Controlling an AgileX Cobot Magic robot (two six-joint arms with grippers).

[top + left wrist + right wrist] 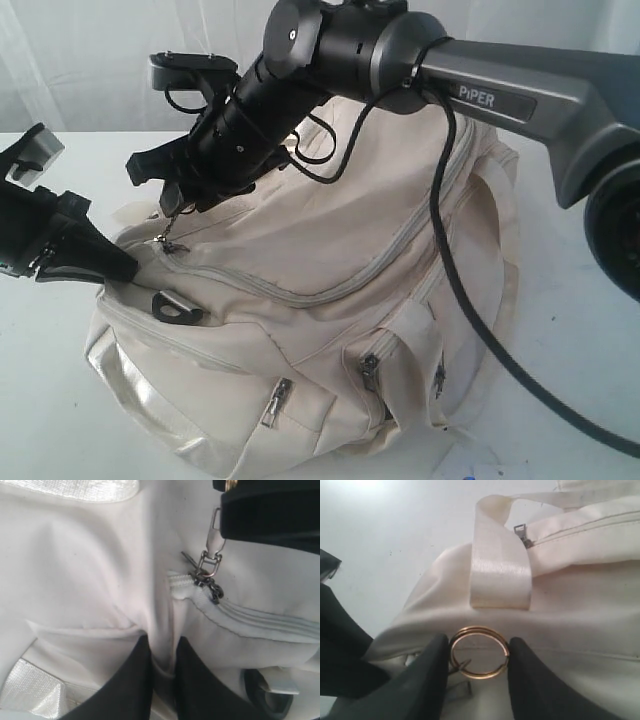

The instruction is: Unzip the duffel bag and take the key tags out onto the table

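Exterior camera looks down on the whole bag (pixel 330 290) — wrist cameras sit close against its fabric; exterior and left wrist share the zip pull (pixel 172 245)

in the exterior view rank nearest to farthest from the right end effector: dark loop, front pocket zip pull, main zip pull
1. main zip pull, just below right end effector
2. dark loop, lower down
3. front pocket zip pull, low front
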